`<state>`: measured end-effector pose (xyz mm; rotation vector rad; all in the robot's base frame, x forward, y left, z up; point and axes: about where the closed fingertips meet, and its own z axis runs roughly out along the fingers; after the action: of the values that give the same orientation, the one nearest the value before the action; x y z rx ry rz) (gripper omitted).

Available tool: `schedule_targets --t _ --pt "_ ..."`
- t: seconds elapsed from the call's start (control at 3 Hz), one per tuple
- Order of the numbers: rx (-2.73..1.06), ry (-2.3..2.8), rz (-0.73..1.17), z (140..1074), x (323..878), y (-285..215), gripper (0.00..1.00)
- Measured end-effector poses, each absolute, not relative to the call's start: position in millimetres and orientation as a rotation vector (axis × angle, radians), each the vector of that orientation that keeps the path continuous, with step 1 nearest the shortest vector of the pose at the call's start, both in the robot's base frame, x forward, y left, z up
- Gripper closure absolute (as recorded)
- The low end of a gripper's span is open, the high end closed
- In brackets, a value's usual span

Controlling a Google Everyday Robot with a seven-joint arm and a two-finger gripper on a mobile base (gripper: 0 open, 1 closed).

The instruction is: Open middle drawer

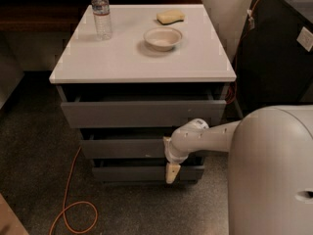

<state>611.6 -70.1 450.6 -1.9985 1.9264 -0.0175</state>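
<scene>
Hand (172,169) hangs at lower centre of frame, right at the right end of the middle drawer (124,149), which sits mid-frame between its neighbours. It's probably there to catch that handle-less front's edge. Apart or together? Apart.
</scene>
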Motion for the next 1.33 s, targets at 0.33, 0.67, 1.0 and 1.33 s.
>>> schedule_targets --t 0.33,0.67,1.0,1.33 --pt "-1.984 1.918 -0.057 433 627 -69 0.0" --pt "-1.924 1.893 -0.098 424 649 -65 0.0" --pt "-1.887 1.867 -0.115 421 670 -56 0.0" --pt "-1.87 1.862 -0.12 416 681 -47 0.0"
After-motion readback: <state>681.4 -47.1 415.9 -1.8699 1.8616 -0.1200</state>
